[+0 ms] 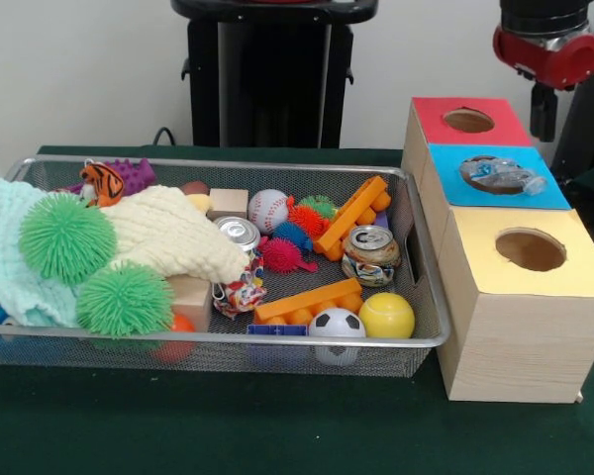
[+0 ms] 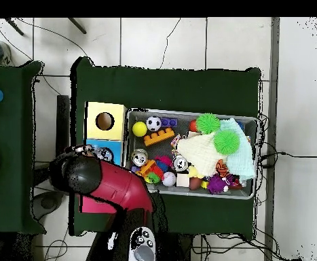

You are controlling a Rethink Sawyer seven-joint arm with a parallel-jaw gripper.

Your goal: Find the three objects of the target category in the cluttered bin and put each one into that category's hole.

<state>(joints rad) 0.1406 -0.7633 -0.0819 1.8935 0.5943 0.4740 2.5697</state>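
Observation:
The bin [image 1: 228, 339] is a silver wire-mesh tray full of toys; it also shows in the overhead view [image 2: 188, 111]. A silver can [image 1: 240, 235] lies beside the pale cloth. A second, printed can [image 1: 369, 255] stands near the bin's right end. A crushed plastic bottle lies over the hole of the blue box top [image 1: 455, 183]. The red top's hole [image 1: 468, 120] and the yellow top's hole [image 1: 531, 249] are uncovered. My gripper [image 1: 543, 114] hangs above and behind the boxes, apart from the crushed bottle. In the overhead view the arm [image 2: 100, 180] hides part of it.
The bin holds two green spiky balls [image 1: 67, 237], a pale cloth [image 1: 168, 233], a baseball [image 1: 267, 210], a soccer ball [image 1: 337, 325], a yellow ball [image 1: 386, 315], orange bricks [image 1: 351, 216] and a tiger toy [image 1: 103, 181]. The wooden box [image 1: 515, 336] stands against the bin's right side.

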